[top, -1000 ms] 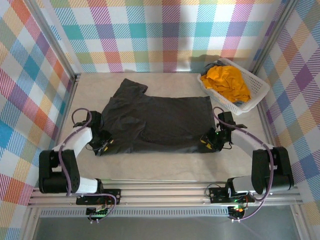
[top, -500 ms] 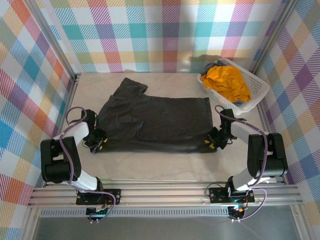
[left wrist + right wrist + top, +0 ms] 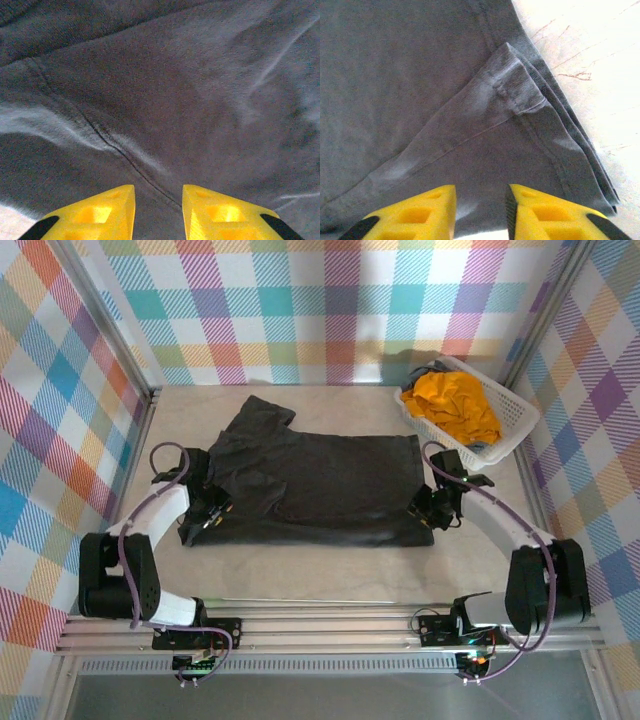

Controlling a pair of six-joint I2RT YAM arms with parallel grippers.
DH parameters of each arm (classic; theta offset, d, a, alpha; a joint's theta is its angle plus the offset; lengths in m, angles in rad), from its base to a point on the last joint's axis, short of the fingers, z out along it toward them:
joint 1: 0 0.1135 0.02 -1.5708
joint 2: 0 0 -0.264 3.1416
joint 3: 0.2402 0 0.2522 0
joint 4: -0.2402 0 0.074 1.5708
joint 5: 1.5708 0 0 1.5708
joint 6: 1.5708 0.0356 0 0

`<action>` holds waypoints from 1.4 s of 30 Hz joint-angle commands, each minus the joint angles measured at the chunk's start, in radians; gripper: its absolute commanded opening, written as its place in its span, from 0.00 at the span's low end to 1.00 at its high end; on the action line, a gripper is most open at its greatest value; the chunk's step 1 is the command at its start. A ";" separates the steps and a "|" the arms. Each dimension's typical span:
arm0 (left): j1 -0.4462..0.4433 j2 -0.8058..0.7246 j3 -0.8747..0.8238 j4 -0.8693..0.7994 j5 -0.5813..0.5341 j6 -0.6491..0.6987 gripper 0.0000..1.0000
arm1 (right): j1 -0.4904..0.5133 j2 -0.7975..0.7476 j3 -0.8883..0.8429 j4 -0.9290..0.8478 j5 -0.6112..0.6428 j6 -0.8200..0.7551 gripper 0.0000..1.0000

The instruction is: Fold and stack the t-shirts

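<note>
The dark charcoal t-shirt (image 3: 320, 485) lies spread flat across the middle of the table, one sleeve pointing to the far left. My left gripper (image 3: 212, 508) rests over its left side, and in the left wrist view the yellow jaws (image 3: 158, 200) stand narrowly apart above a seam in the cloth (image 3: 165, 100). My right gripper (image 3: 428, 512) sits at the shirt's right edge. Its jaws (image 3: 481, 200) are also slightly apart over the layered hem (image 3: 520, 95). The mustard t-shirt (image 3: 455, 405) is bunched up in the basket.
The white lattice basket (image 3: 522, 420) stands at the back right corner. Plaid walls close in the table on three sides. Bare table surface (image 3: 320, 575) lies between the shirt's near edge and the arm bases.
Both grippers have moved a little farther from the bases and inward onto the shirt's side edges. The shirt's left edge has shifted slightly.
</note>
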 commanded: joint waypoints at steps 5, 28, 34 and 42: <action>-0.008 0.127 0.061 0.037 0.006 0.026 0.28 | 0.003 0.179 0.058 0.118 -0.090 0.041 0.25; -0.020 -0.234 -0.371 -0.074 -0.158 -0.090 0.28 | 0.138 0.048 -0.167 -0.155 0.027 0.121 0.25; -0.021 -0.288 -0.390 -0.101 -0.134 -0.104 0.27 | 0.155 -0.106 -0.233 -0.168 0.033 0.158 0.27; -0.029 -0.282 -0.002 -0.184 -0.137 0.039 0.43 | 0.149 -0.194 -0.004 -0.108 0.032 -0.038 0.53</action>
